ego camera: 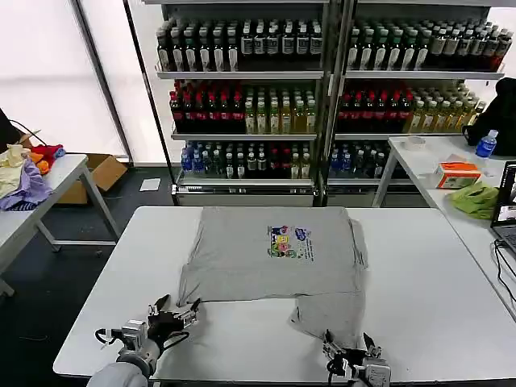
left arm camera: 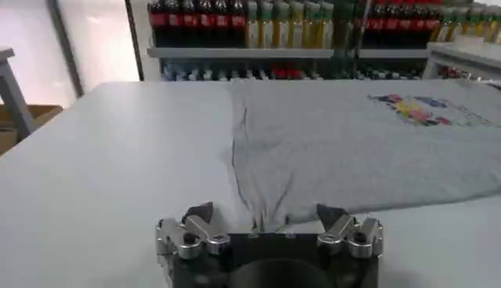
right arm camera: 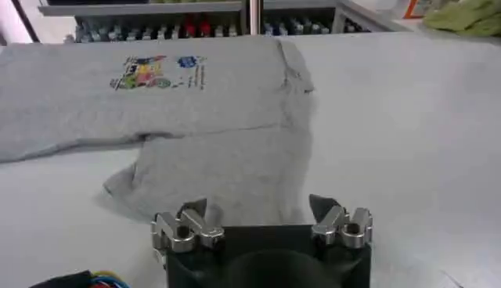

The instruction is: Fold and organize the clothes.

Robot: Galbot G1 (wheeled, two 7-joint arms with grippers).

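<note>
Grey print shirt point(ego camera: 270, 254) flat on table, partly folded.

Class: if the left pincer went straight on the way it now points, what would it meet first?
Most likely the near corner of the grey shirt, just ahead of the open left pincer on the table.

Drink-stocked shelves point(ego camera: 330, 97) line the back, bright windows point(ego camera: 48, 72) beside them, dark floor point(ego camera: 121, 201) below.

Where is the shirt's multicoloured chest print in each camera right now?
Head view: chest print at the middle of the grey shirt.
Left wrist view: print far across the shirt, beyond the open left gripper.
Right wrist view: print on the shirt's far part.
Shared landmark: bottle shelves.
</note>
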